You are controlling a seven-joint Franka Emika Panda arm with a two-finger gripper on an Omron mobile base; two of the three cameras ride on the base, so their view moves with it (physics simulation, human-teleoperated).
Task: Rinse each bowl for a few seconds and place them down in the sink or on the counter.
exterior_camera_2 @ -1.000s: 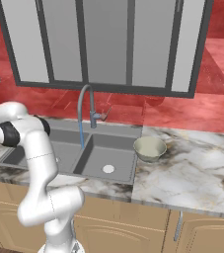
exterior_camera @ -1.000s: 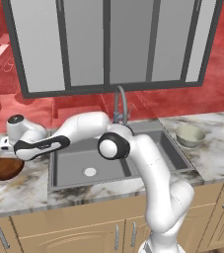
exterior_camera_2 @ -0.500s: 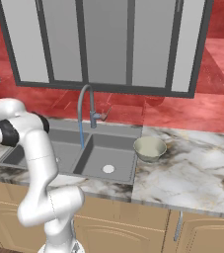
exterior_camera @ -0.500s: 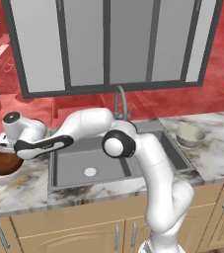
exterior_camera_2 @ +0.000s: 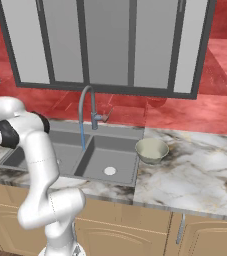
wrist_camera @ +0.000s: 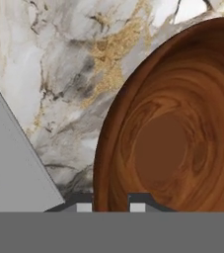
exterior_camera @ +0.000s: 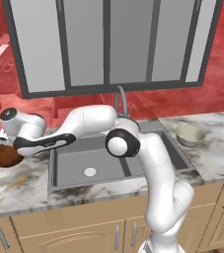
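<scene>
The glossy dark reddish-brown bowl (exterior_camera: 6,156) hangs just above the counter (exterior_camera: 15,185) left of the sink (exterior_camera: 64,170). My gripper (exterior_camera: 7,146) is shut on its rim. In the hand view the bowl (wrist_camera: 172,123) is upright, and its rim passes between the two fingertips of the gripper (wrist_camera: 111,203). The marble counter (wrist_camera: 59,74) lies below it. The pale greenish-beige bowl (exterior_camera: 190,136) stands on the counter right of the sink, far from the gripper; the right base view has this bowl (exterior_camera_2: 151,150) beside the right basin.
The tall curved faucet (exterior_camera_2: 86,107) stands behind the sink (exterior_camera_2: 120,155), and a thin blue stream of water (exterior_camera_2: 82,137) runs from it into the left basin. My arm stretches across the left basin. A red backsplash wall runs behind the counter.
The gripper has closed on the dark bowl's rim. The bowl has risen slightly off the counter with it.
</scene>
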